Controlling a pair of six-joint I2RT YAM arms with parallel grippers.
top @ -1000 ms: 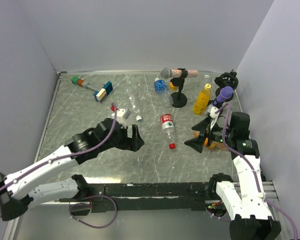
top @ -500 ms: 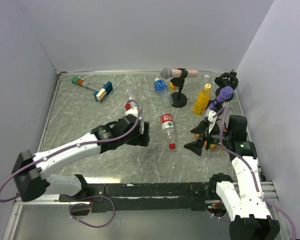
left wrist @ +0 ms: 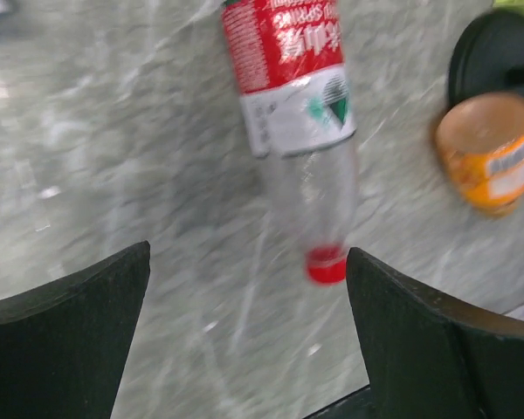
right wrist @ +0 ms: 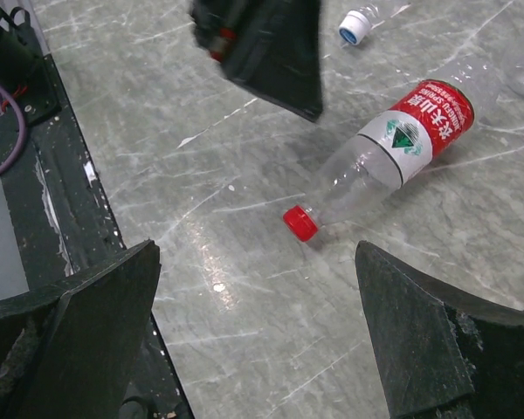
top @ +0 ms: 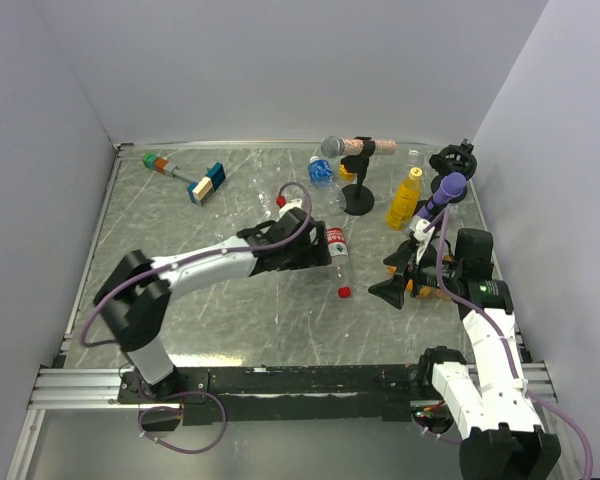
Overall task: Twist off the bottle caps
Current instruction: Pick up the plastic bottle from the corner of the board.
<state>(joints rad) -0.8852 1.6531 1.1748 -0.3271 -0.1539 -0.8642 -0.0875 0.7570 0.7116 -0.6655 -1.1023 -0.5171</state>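
Plainly, the black wedge-shaped left fingers (left wrist: 65, 332) and right fingers (right wrist: 79, 323) stand apart near a clear bottle (right wrist: 380, 157), red cap (right wrist: 300, 223) on.

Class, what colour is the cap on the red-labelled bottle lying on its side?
Red: the cap shows best in the right wrist view.
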